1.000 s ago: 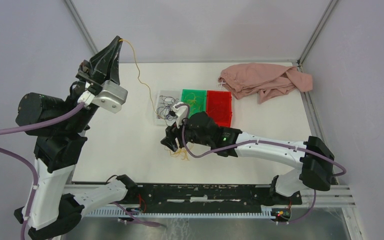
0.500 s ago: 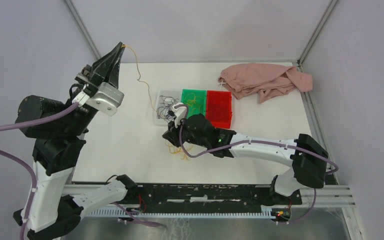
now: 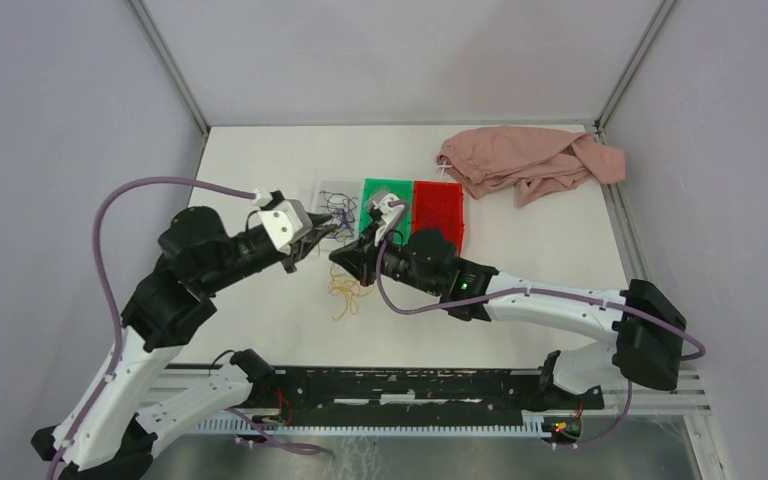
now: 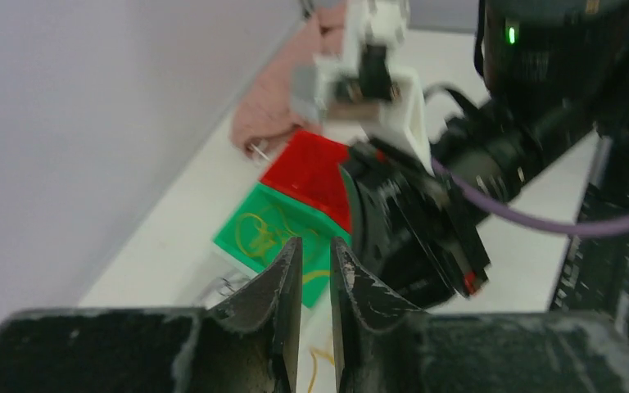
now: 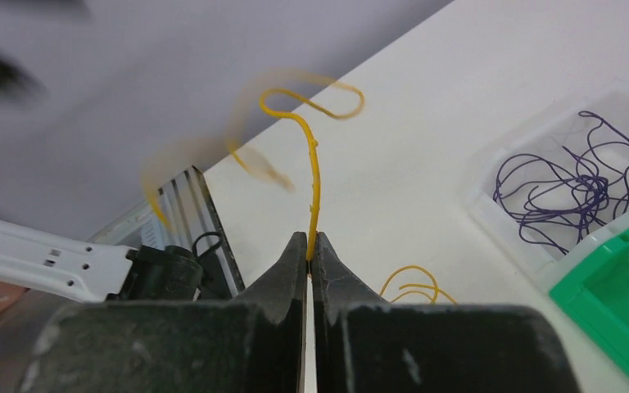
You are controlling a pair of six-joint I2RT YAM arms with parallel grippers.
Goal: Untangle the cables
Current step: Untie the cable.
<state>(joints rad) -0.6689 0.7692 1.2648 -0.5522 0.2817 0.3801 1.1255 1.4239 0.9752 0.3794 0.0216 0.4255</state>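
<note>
Right claw [image 3: 344,256], seen from above, points left over the middle of the table [image 3: 260,300]; its jaws cannot be read from here. The left claw [image 3: 320,232] faces it, nearly tip to tip. Loose yellow cables [image 3: 343,296] lie on the table just near of both. Just far of them a clear tray [image 3: 328,187] holds purple cables [image 3: 340,208], with a green tray [image 3: 385,195] and a red tray [image 3: 438,215] to its right.

From the left wrist, the left claw [image 4: 315,274] stands slightly apart with nothing between its fingers.

From the right wrist, the right claw [image 5: 310,246] is pinched together on one yellow strand [image 5: 314,176], which rises from the tips and curls away.

The step in hand looks like drawing a single yellow strand free. The next move probably calls for taking hold of it with the left claw, then carrying it to the green tray, where yellow already lies.
</note>
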